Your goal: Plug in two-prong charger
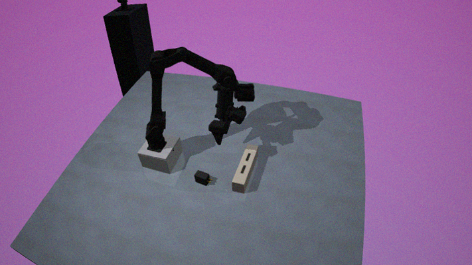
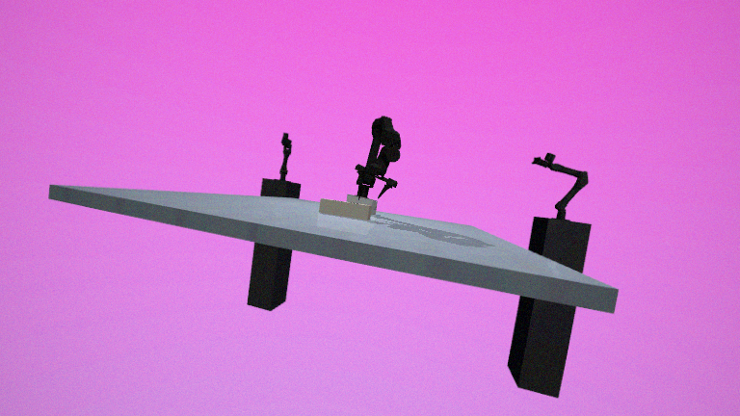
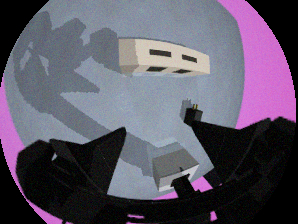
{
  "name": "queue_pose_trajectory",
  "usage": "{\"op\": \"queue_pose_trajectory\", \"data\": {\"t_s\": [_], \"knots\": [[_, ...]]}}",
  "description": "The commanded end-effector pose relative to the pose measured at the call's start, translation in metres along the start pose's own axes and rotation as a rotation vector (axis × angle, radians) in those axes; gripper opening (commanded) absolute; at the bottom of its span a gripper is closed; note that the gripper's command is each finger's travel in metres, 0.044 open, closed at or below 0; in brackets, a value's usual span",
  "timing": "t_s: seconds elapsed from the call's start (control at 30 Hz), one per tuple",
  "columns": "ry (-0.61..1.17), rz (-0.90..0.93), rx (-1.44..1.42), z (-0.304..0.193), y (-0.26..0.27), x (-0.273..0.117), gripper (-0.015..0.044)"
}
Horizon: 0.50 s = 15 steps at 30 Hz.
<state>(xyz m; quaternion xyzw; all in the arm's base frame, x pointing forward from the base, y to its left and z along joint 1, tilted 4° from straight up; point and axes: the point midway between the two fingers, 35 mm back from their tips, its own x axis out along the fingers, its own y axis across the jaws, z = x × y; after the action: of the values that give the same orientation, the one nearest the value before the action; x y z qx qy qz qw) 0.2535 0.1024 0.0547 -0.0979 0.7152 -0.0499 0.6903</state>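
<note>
The black charger (image 1: 201, 177) (image 3: 192, 116) lies on the table with its two gold prongs pointing toward the power strip. In the exterior view it cannot be seen. The beige power strip (image 1: 238, 178) (image 2: 344, 208) (image 3: 176, 57) stands beyond the charger as seen from the arm's base. Two dark slots show on its top, and two more on its arm-facing side in the wrist view. My gripper (image 1: 219, 142) (image 2: 369, 197) (image 3: 158, 127) is open and empty, fingers pointing down above the table. In the wrist view the charger shows just beyond the right fingertip.
The arm's pale base block (image 1: 154, 163) (image 3: 175, 162) stands on the grey table (image 1: 190, 237) (image 2: 180, 212), on the charger's other side from the strip. Dark pillars (image 1: 138, 38) (image 2: 550, 336) bearing other arms stand outside the table. The arm's shadow falls across the table.
</note>
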Motion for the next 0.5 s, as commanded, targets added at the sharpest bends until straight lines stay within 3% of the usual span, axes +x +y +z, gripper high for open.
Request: {"op": "queue_pose_trajectory", "data": {"t_s": [0.0, 0.47], "knots": [[0.013, 0.024, 0.015, 0.0, -0.012, 0.005, 0.044], [0.047, 0.076, 0.082, -0.003, -0.051, 0.023, 0.044]]}}
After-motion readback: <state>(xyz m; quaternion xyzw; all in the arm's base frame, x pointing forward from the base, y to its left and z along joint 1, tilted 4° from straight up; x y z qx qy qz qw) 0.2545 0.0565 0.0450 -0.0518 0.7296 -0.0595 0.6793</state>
